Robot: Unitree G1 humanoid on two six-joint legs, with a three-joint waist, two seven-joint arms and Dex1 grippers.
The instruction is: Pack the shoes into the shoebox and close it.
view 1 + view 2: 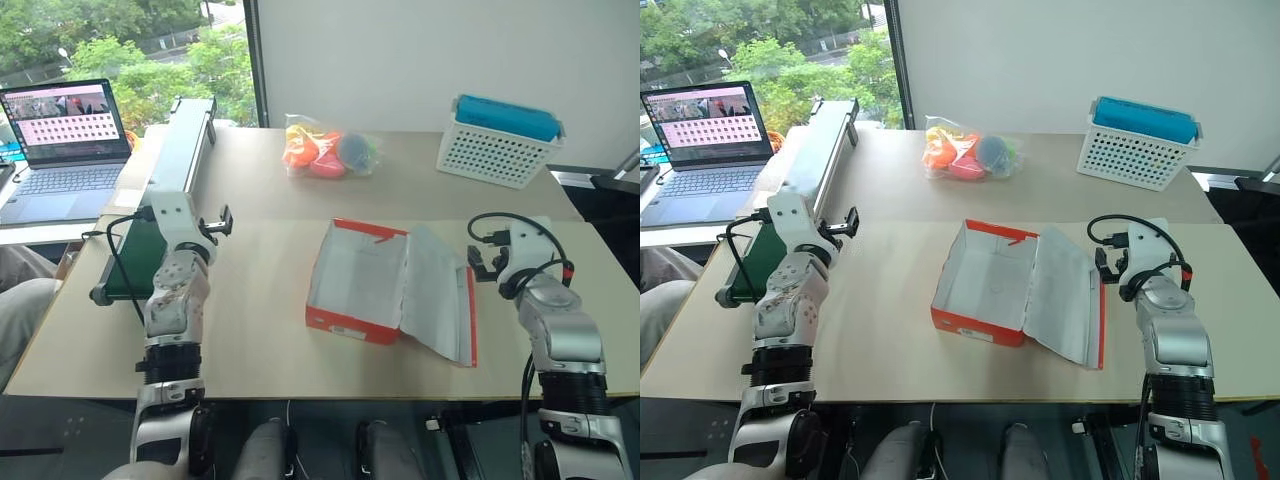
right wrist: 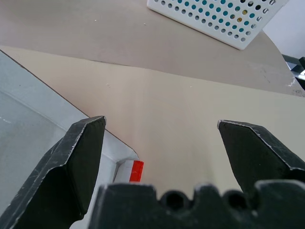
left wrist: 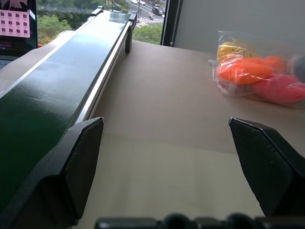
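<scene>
Holding both arms out over the table, I have my left gripper spread wide with nothing between its fingers, and my right gripper equally wide and empty. Between them sits the shoebox, lid flung open toward my right, its white inside bare. My right gripper hangs just beside that lid's edge. A green conveyor belt runs along my left. Farther off lie a clear bag of toys and a white basket, a laptop at far left.
</scene>
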